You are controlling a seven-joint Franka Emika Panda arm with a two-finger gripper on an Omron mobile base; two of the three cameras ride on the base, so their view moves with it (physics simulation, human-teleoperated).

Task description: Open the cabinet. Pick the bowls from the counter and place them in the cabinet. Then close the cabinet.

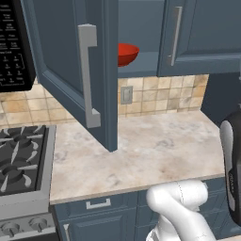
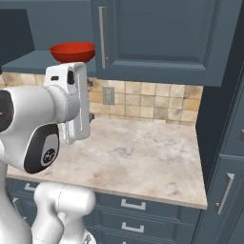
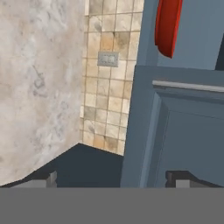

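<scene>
Left base view: red bowl (image 1: 127, 53) on cabinet (image 1: 70, 61) shelf behind open left door, counter (image 1: 141, 150) bare; right base view: same, white bowl unseen; hand view: gripper (image 3: 113, 180) jaws wide, empty—swing door shut squarely.

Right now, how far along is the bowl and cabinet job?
Done: the cabinet's left door stands open and the red bowl sits inside. In hand: nothing; the gripper is open. Left: the counter shows no white bowl; its whereabouts are unclear. The door needs closing.
</scene>
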